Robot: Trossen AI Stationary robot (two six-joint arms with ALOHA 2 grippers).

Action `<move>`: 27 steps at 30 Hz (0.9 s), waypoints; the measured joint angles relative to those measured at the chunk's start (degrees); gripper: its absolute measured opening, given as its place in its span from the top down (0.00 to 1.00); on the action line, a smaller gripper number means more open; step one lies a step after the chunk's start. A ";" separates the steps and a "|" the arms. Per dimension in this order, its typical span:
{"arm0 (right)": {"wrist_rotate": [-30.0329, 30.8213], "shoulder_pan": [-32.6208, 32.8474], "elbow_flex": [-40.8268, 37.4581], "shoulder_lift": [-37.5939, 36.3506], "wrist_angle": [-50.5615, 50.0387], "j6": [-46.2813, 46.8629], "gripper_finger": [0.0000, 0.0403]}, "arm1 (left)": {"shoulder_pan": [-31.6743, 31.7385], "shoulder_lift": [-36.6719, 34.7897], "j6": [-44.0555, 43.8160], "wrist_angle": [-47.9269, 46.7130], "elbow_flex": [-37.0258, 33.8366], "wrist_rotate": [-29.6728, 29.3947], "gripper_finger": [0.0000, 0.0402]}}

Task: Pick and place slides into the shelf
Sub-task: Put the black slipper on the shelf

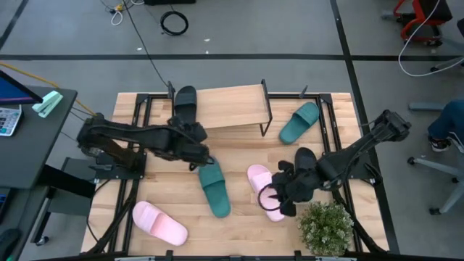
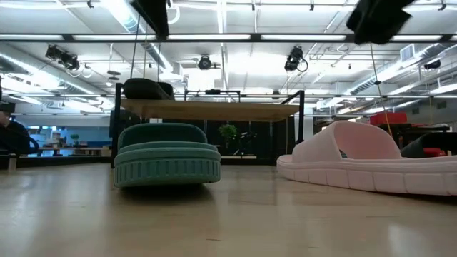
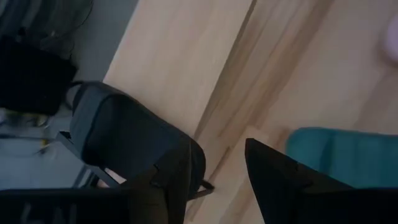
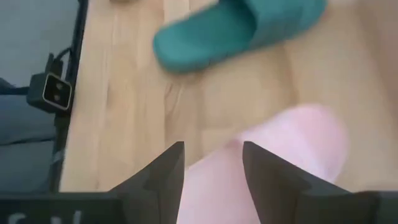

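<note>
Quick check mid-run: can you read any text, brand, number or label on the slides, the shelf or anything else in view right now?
No readable text in any view.
Slides: the teal slide, pink slide and black slide on the shelf show no legible brand.
Wrist views: pale marks along the lower edge are cut off and blurred, unreadable.
Small box at the table edge: no label visible.

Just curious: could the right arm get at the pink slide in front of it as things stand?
Probably yes. The right gripper hovers right above that pink slide, jaws open, with nothing between them in the right wrist view.
</note>
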 joint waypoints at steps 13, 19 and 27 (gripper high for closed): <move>-1.30 -1.66 0.02 4.22 0.72 0.39 0.58 | -4.34 -5.25 -0.10 1.96 -0.02 0.04 0.62; -1.29 -1.68 0.02 5.27 0.52 3.34 0.58 | -4.32 -5.15 -0.25 1.94 -0.02 -0.59 0.61; -1.60 2.30 0.02 7.96 -1.57 7.80 0.51 | -4.32 -5.15 0.20 1.63 -0.02 -1.46 0.62</move>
